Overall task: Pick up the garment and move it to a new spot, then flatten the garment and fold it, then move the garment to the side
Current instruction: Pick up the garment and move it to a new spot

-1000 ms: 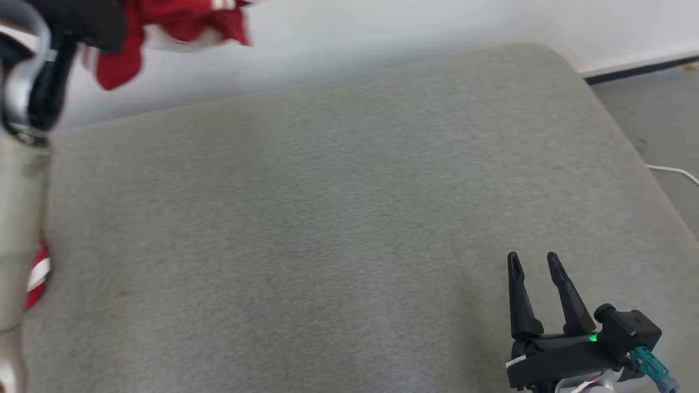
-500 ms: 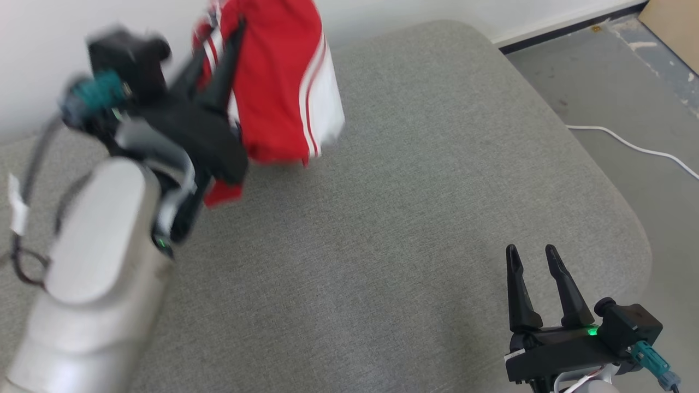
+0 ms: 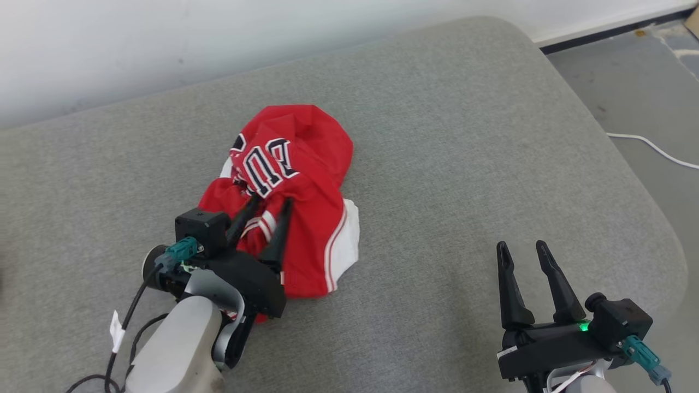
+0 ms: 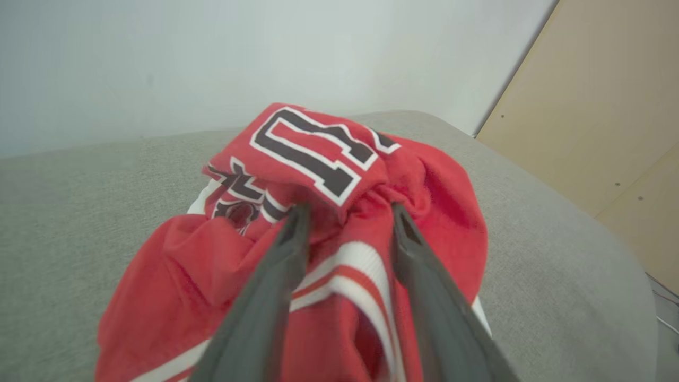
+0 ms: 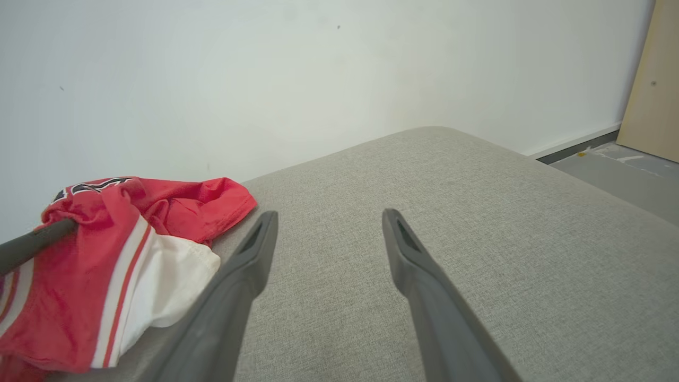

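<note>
The garment, a red jersey with white stripes and dark lettering, lies crumpled in a heap on the grey cushion, left of centre. My left gripper rests low over its near side, fingers spread apart, with ribbed red-and-white fabric lying loose between them. In the left wrist view the garment bunches up just beyond the left gripper. My right gripper hovers open and empty at the lower right, well clear of the heap. The right wrist view has the garment at the far left of the right gripper.
A white wall runs behind the cushion. The cushion's rounded right edge drops to a grey floor with a white cable lying on it. A tan wooden panel stands at the right. Bare cushion stretches between the heap and the right gripper.
The left arm has brought the garment down from high in the air onto the cushion, and its fingers have parted. The head camera has shifted. The right gripper has stayed put.
</note>
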Available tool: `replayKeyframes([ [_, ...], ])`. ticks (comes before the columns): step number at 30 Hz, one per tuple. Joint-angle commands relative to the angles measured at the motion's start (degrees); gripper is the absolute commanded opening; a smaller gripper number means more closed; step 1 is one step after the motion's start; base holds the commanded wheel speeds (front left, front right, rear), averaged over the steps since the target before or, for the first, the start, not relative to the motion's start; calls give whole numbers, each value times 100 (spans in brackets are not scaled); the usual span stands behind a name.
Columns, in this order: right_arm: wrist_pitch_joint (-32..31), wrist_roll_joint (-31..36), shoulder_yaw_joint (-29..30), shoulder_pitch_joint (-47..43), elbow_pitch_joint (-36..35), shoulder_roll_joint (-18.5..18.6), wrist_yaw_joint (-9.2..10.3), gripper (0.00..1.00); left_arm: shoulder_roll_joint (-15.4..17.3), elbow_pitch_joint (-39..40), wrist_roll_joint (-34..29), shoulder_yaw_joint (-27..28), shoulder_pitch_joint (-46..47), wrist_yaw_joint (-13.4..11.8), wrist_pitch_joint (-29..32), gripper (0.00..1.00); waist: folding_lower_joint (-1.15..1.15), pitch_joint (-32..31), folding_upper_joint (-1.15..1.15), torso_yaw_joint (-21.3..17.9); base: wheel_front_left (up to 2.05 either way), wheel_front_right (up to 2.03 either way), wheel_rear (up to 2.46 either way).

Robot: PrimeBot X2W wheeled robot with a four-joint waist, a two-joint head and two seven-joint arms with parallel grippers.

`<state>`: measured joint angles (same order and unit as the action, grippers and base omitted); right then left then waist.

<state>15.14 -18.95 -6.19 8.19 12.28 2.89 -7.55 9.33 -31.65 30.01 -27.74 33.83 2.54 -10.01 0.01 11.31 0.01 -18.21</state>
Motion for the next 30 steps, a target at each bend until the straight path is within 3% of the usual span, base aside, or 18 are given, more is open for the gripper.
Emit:
replayKeyframes([
  [1,1,38,16,-2,3,-1,12,100,-49,-16,-21,15,-17,14,-88,100,-1,-93,-1,126,0,0,0],
  [6,1,160,3,-117,24,-2,12,100,-31,120,-102,161,37,-30,-420,100,-1,-321,-1,384,0,0,0],
  [13,1,325,-33,-265,-6,-1,12,100,326,751,-269,620,-409,-215,-518,100,-1,-676,-1,747,0,0,0],
  [22,2,494,-96,-425,13,2,12,100,782,1964,-515,1461,-1723,-481,-515,100,-1,-1036,-1,1133,0,0,0],
  [30,2,562,-139,-545,-55,52,12,100,852,2600,-658,1991,-2873,-525,-515,100,-1,-1142,-1,1352,0,0,0],
])
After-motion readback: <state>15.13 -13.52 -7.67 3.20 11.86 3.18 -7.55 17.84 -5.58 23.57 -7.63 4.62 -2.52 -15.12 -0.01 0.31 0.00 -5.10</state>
